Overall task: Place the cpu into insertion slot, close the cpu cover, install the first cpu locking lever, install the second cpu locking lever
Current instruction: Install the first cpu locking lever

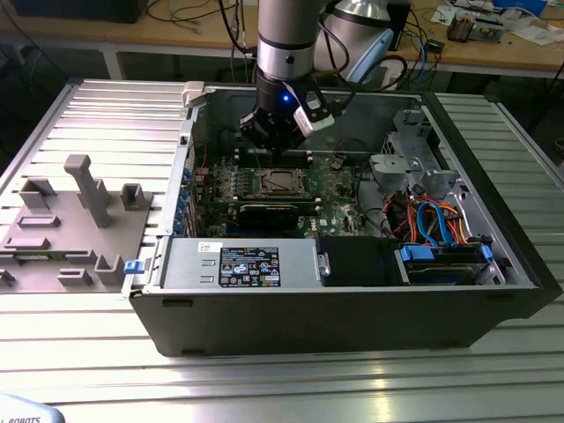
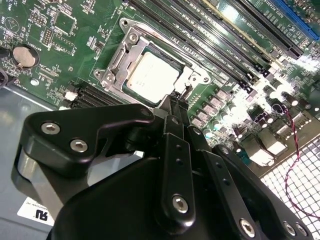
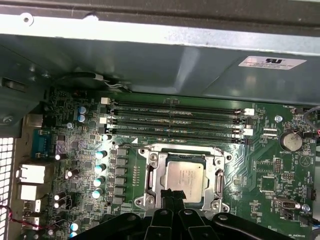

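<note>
At motherboard centre: cpu seated in insertion slot, cpu cover down. End effector pinched together, empty, at cover's edge. Chip light, stiff, fragile; grip edges.

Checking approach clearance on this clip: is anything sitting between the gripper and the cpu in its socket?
Nothing visible does. The cpu already lies in the insertion slot with the cpu cover framing it, and the gripper hangs at the socket's edge with other board parts around. The memory slots run beside the socket, clear of the path.
</note>
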`<state>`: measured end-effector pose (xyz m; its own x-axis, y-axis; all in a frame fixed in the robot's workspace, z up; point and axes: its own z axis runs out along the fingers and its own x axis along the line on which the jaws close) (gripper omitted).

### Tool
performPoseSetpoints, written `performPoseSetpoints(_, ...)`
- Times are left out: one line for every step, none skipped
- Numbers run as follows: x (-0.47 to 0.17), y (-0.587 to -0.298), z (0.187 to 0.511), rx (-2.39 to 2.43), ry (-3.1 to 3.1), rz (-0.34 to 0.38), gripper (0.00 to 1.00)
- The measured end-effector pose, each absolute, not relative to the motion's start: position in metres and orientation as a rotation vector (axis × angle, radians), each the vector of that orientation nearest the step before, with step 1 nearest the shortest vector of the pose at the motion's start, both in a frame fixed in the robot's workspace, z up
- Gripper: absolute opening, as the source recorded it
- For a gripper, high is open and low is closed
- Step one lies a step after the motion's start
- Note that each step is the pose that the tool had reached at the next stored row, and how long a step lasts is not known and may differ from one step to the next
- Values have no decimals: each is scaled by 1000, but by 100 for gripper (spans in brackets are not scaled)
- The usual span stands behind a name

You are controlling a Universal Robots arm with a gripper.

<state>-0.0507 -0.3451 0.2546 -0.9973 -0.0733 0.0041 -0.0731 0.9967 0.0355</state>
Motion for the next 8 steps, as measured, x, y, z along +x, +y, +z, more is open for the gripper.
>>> performPoseSetpoints(-52, -345, 255, 115, -3134, -56, 11)
performPoseSetpoints(-53, -345, 255, 115, -3135, -55, 11)
performPoseSetpoints(-55, -345, 255, 115, -3136, -55, 11)
performPoseSetpoints(-57, -345, 255, 115, -3136, -55, 11)
performPoseSetpoints(-58, -345, 255, 115, -3136, -55, 11)
performPoseSetpoints(-58, -344, 255, 115, -3137, -55, 11)
performPoseSetpoints(-60, -344, 255, 115, -3137, -55, 11)
performPoseSetpoints(-61, -344, 255, 115, -3137, -55, 11)
